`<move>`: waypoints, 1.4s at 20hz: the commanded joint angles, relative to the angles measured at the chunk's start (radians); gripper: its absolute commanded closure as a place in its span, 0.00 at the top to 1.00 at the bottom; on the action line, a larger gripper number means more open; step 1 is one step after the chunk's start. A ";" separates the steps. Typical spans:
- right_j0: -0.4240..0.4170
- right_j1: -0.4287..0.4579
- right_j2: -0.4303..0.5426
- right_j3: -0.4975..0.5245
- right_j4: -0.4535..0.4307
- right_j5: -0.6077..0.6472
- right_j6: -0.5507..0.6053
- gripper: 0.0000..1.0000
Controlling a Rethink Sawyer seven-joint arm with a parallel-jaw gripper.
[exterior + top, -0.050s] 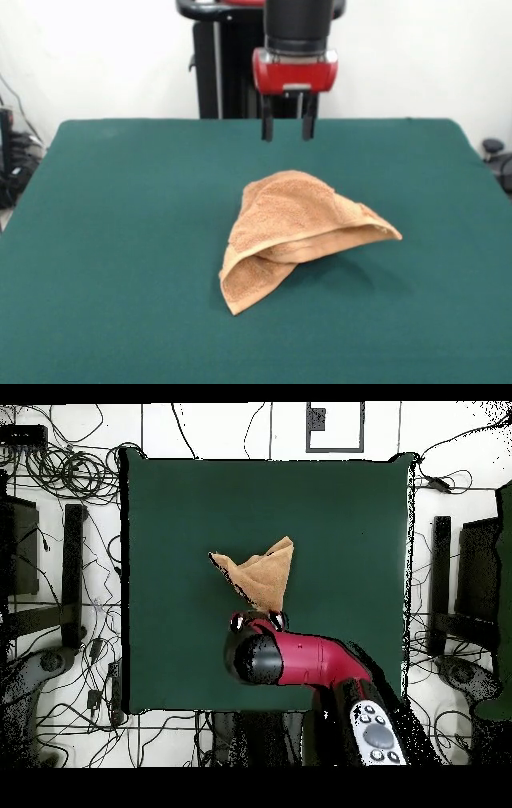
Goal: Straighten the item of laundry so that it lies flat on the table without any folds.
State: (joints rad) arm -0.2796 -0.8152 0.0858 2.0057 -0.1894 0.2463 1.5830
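The towel [300, 232] is lying near the middle of the table [120, 264], bunched into a folded, roughly triangular heap, with 1 layer doubled under another and 1 corner sticking out to the side. Bare green cloth is showing on every side of it, and all 4 table edges are sitting well away from the heap. The gripper [288, 128] is hanging above the table just behind the towel, its 2 fingers [266, 126] standing apart and gripping nothing. Nothing else is resting on the tabletop. In the overhead view, cables [60, 474] are trailing over the floor beside the table. No readable writing is showing.
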 commanded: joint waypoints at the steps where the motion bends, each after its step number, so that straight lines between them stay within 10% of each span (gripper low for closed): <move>1: 0.021 -0.044 0.073 0.082 0.049 0.093 0.147 1.00; 13: 0.097 0.187 0.037 -0.250 0.080 0.197 0.149 1.00; 28: 0.086 0.267 0.051 -0.417 0.081 0.291 0.099 1.00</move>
State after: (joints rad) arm -0.2137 -0.6141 0.0843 1.7070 -0.1464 0.4119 1.5830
